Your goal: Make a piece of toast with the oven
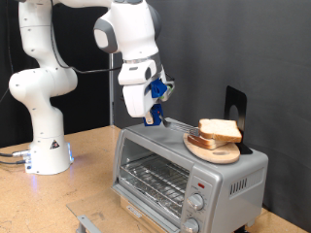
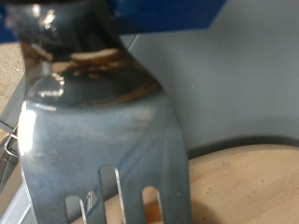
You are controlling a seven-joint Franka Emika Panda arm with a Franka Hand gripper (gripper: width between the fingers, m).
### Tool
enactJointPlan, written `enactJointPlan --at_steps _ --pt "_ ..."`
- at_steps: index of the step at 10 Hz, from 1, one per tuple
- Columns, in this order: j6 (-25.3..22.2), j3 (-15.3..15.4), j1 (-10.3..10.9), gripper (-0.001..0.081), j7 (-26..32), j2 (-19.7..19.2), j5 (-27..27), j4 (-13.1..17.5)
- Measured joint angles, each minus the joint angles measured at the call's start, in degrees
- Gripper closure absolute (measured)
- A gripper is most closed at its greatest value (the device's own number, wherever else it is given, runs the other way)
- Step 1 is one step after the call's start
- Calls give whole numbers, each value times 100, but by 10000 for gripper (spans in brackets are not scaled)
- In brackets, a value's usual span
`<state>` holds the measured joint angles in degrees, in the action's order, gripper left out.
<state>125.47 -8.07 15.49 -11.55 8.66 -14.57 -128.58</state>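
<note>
My gripper [image 1: 153,116] hangs above the oven's top, to the exterior view's left of the plate. It is shut on the handle of a slotted metal spatula [image 1: 176,123], whose blade reaches toward the round wooden plate [image 1: 210,151]. Two matching bread slices [image 1: 220,129] lie stacked on that plate, which sits on top of the silver-grey oven [image 1: 155,146]. I cannot tell which slice is the piece of toast. The oven's glass door [image 1: 151,178] is open, folded down, with the wire rack behind it. In the wrist view the spatula blade [image 2: 103,140] fills the frame above the plate's edge [image 2: 245,187].
The oven's two knobs [image 1: 194,203] and red light [image 1: 197,183] are on its front at the exterior view's right. A black stand [image 1: 234,105] rises behind the plate. The arm's white base [image 1: 46,150] stands on the wooden table at the left. A grey object [image 1: 87,223] lies at the bottom edge.
</note>
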Motion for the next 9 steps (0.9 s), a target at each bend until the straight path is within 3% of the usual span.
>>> enactJointPlan --at_steps 5,9 --pt "-11 97 2 481 -221 -101 0 77" --pt "-147 170 3 481 -389 -311 0 313"
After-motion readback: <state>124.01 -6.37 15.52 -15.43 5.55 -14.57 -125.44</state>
